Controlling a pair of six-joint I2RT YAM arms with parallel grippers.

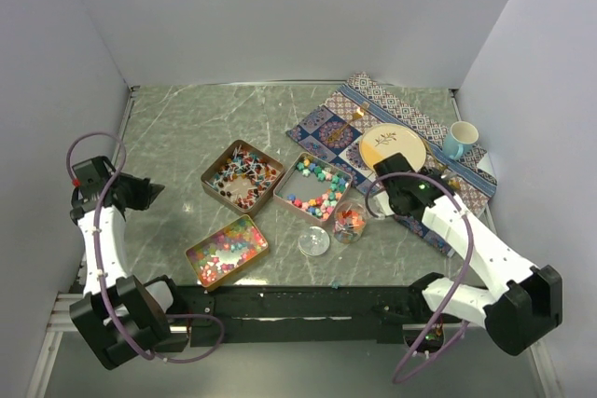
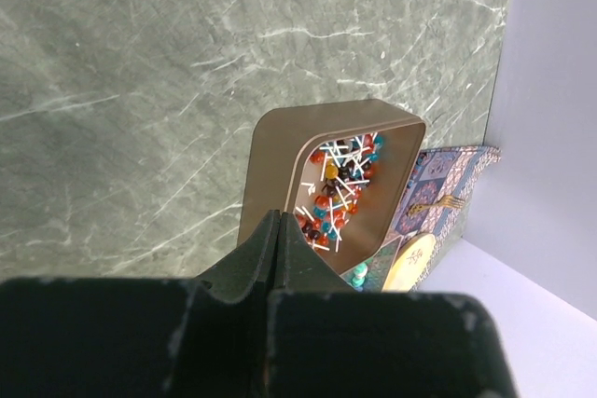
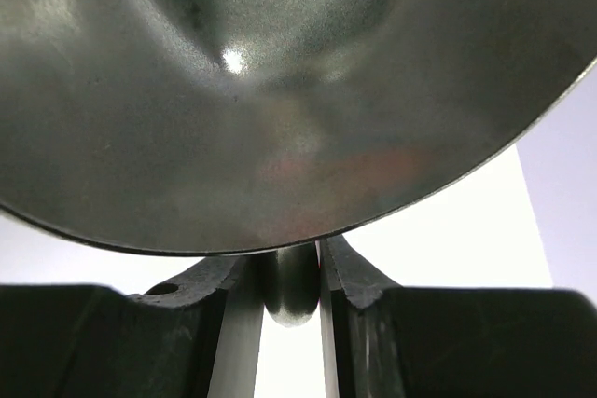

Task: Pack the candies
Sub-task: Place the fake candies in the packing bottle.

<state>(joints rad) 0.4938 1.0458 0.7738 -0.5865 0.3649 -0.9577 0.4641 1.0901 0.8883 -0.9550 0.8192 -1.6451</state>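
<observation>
Nearest the right wrist lens, the grey bowl of a metal scoop (image 3: 280, 90) fills the view. Its round stem is pinched between the fingers of the right gripper (image 3: 290, 263). From above, that gripper is seen over the plate (image 1: 409, 142) on the mat (image 1: 322, 123), just right of the jar (image 1: 350, 221). The scoop itself cannot be made out there.

The candies are found in three open tins at mid-table. Stick sweets (image 1: 242, 176) lie in the far tin (image 1: 216, 160), chunky pieces (image 1: 315, 188) in the middle tin (image 1: 288, 175) beside it, and beads (image 1: 227, 247) in the near tin (image 1: 216, 233). Some colour is seen inside the jar, which stands upright and open. Its lid (image 1: 313, 242) lies just to its left.

The left gripper (image 2: 277, 223) is held over bare table (image 1: 187, 118), left of the far tin, with its fingers pressed together on nothing.

All the candies are judged light. The beads look glossy and apt to roll or slip, so they are better lifted by scoop than pinched. The chunky pieces appear hard and irregular, and could be scooped or nipped across their broadest sides. The stick sweets are best taken by the thin white stick, though they lie tangled and several may be dragged up together. Spills are to be expected if the scoop is overfilled or tipped short of the jar's mouth.
</observation>
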